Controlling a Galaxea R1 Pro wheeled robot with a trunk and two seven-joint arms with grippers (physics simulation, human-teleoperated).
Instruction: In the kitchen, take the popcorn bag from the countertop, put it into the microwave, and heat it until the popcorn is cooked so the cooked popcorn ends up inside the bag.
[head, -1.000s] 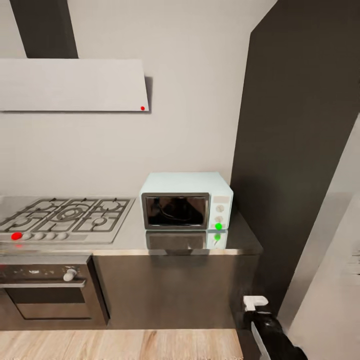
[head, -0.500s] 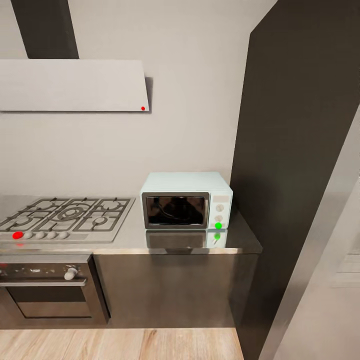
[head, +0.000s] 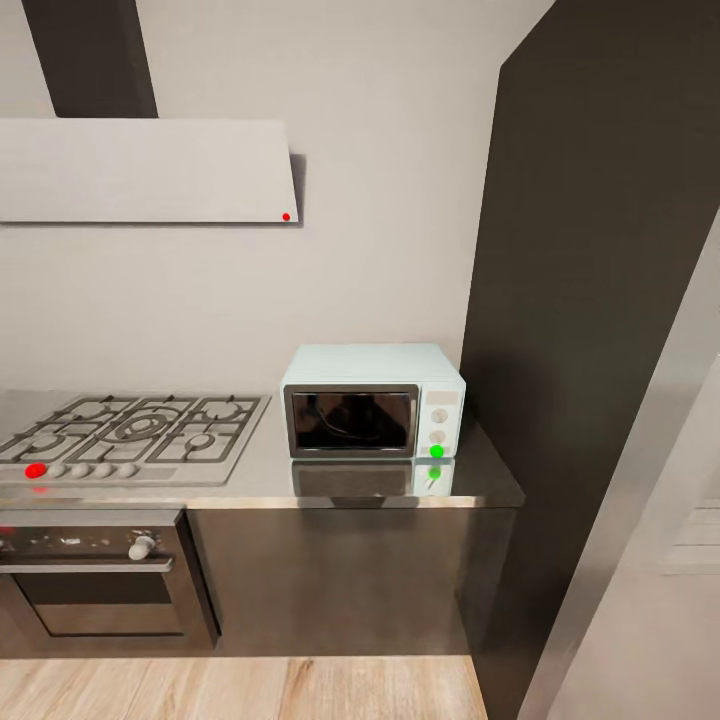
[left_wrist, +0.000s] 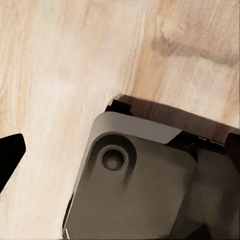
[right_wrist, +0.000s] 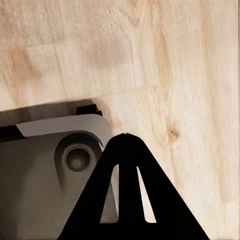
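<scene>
Fingers of the right gripper (right_wrist: 127, 145) meet in a dark wedge in the right wrist view, their tips drawn together at a point with nothing between them. Below them lies the light wood floor (right_wrist: 175, 65), and at about 8 o'clock from the tips sits a grey corner of the robot base (right_wrist: 45, 170) with a round recessed fitting; its far side is cut off by the frame edge.

In the left wrist view two black tips of the left gripper (left_wrist: 9, 155) poke in at 9 o'clock and 3 o'clock, so that gripper is wide apart. The same grey base plate spreads from the centre toward 5 o'clock, over wood floor.

From the head view, the microwave (head: 372, 400) stands on the countertop (head: 480, 478) with its dark glass door closed, a green dot lit on its light side panel at about 4 o'clock of the box. The door glass is too dark and reflective to make out anything inside. The steel hob (head: 130, 435) lies at 9 o'clock from the microwave, cut off at the frame edge, with a red dot on its front strip. The built-in oven (head: 95, 575) sits under it, and the flat range hood (head: 145, 170) hangs above at 11 o'clock. A tall dark cabinet (head: 590, 300) rises just beside the microwave at 3 o'clock.
</scene>
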